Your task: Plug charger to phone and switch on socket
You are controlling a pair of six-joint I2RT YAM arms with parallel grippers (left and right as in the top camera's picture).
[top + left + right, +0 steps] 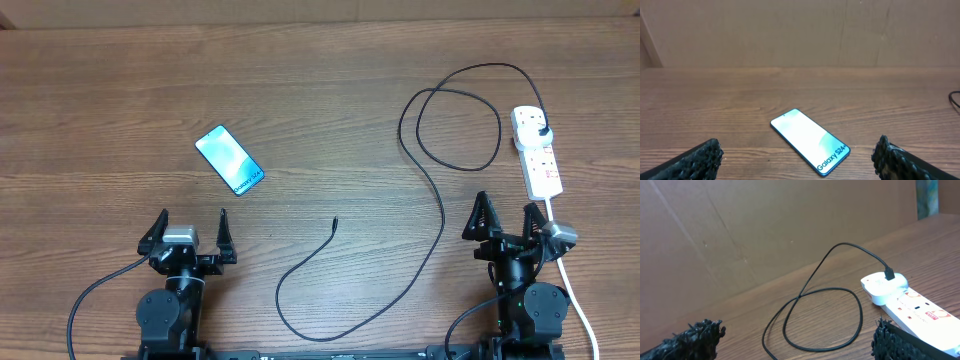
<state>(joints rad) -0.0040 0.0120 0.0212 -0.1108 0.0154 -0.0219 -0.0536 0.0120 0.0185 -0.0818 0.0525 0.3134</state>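
The phone (229, 160) lies flat on the wooden table, screen lit light blue, left of centre; it also shows in the left wrist view (810, 141), reading "Galaxy S24+". The charger cable (441, 215) runs from a black plug in the socket (537, 150) at the right, loops, and ends with its connector tip (335, 221) lying free mid-table. The loop (822, 315) and the socket (905, 302) show in the right wrist view. My left gripper (188, 236) is open and empty, just in front of the phone. My right gripper (510, 222) is open and empty, in front of the socket.
The socket's white cord (575, 300) runs along the right arm toward the table's front edge. A cardboard wall (800, 30) stands behind the table. The cable's lower loop (330, 330) lies between the two arm bases.
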